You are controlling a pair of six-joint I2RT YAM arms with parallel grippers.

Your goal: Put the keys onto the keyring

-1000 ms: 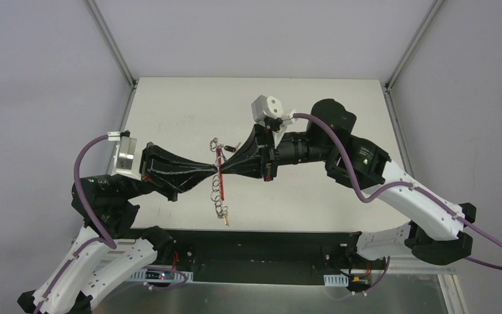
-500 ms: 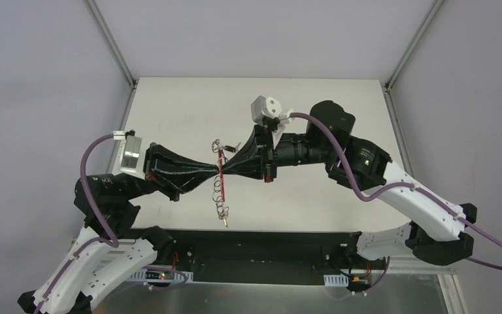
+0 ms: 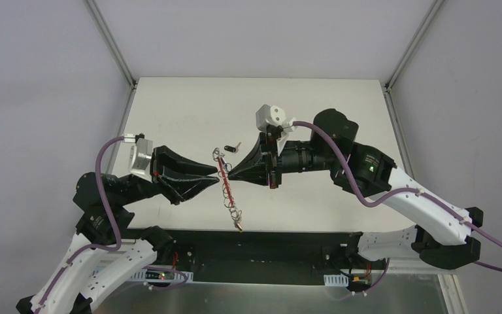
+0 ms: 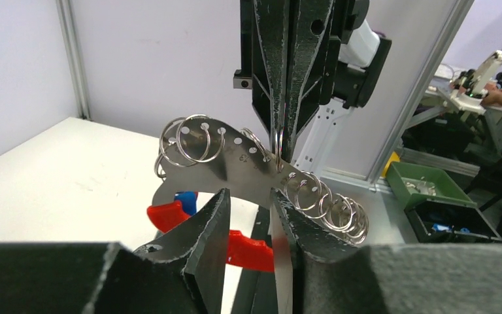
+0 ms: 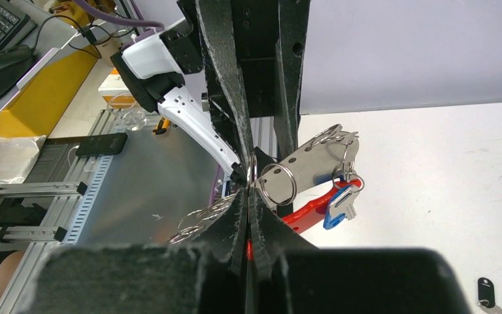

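The keyring (image 3: 226, 186), a curved silver plate with several wire rings and a red strap, hangs in the air between both grippers. My right gripper (image 3: 230, 174) is shut on one of its rings; in the right wrist view the gripper (image 5: 248, 194) pinches the ring edge. My left gripper (image 3: 214, 177) is open, and its fingertips (image 4: 221, 199) stand just in front of the plate. The blue-headed key (image 5: 340, 207) hangs on the ring beside the red strap (image 5: 304, 210). The black-headed key (image 3: 234, 147) lies on the table behind the grippers.
The white table (image 3: 183, 111) is fenced by metal posts at the back corners. A black rail (image 3: 255, 245) runs along its near edge. The keyring's small yellowish tag (image 3: 240, 227) dangles close to that edge.
Both grippers and the keyring have sunk a little. The keyring's lower end has swung right. The black key now shows clear of the right gripper.
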